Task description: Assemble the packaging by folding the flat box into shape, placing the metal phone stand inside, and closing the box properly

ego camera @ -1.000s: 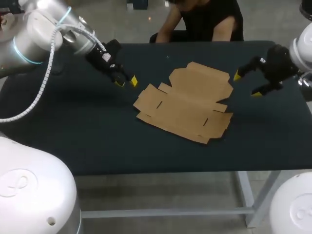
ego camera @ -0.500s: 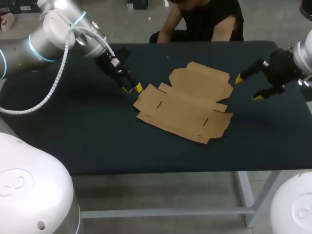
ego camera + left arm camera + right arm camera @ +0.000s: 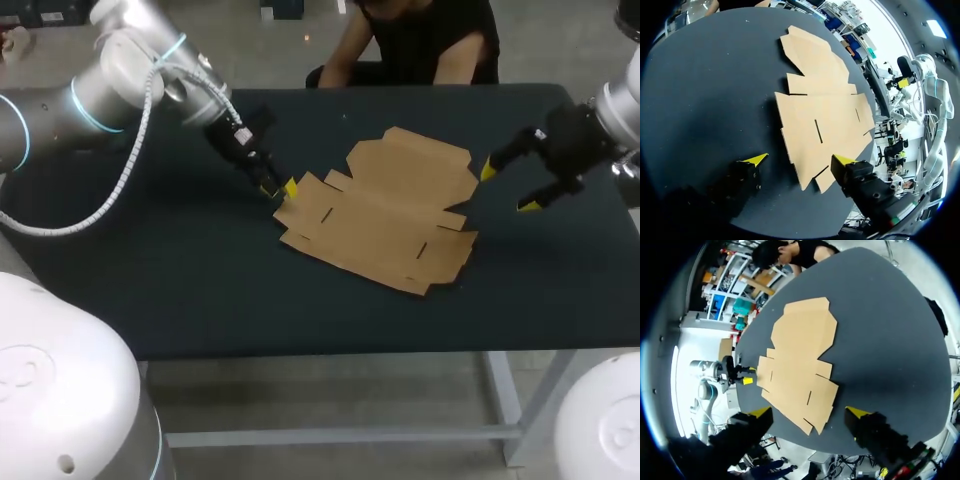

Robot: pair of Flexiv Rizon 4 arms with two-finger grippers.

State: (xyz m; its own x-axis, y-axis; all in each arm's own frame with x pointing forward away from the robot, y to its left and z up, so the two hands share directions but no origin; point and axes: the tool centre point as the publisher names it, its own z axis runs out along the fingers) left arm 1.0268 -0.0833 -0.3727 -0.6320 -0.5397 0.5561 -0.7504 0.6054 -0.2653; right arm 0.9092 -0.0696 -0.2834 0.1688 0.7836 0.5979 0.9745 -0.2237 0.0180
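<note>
Since a second ago, the left hand (image 3: 278, 189) has been brought across the dark tabletop (image 3: 200, 290) to the left corner of the flat cardboard box (image 3: 385, 210), while the right hand (image 3: 508, 187) has hardly been shifted. The box is laid out unfolded near the tabletop's middle. The left hand's fingers are held spread, with the box's corner flaps seen between them in the left wrist view. The right hand is likewise held spread, near the box's right edge.
</note>
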